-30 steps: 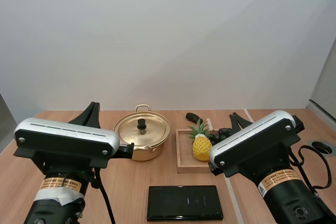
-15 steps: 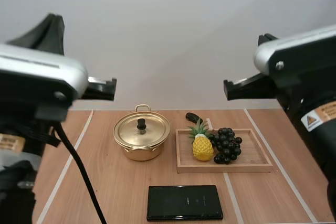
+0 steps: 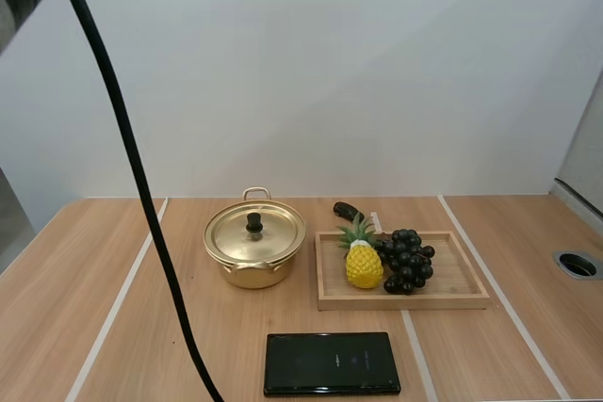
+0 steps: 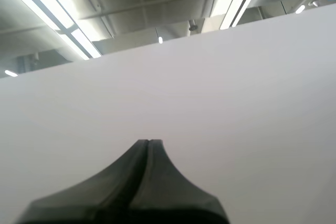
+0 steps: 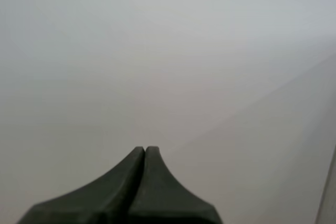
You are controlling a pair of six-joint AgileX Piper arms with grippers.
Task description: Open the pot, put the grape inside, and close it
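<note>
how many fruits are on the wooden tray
2. The pineapple stands at the left end of the wooden tray, and the bunch of grapes lies just right of it. Anything small behind them could be hidden.

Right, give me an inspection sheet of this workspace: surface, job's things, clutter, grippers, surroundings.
surface: wooden table with pale lines along it and a round hole near its right edge.
job's things: pot with its lid on; grapes on the tray, right of the pot.
clutter: pineapple on the tray beside the grapes; black phone flat in front of the tray; dark handle behind the tray.
grippers: left gripper shut on nothing; right gripper shut on nothing; both point at the wall.
surroundings: plain white wall behind the table.
</note>
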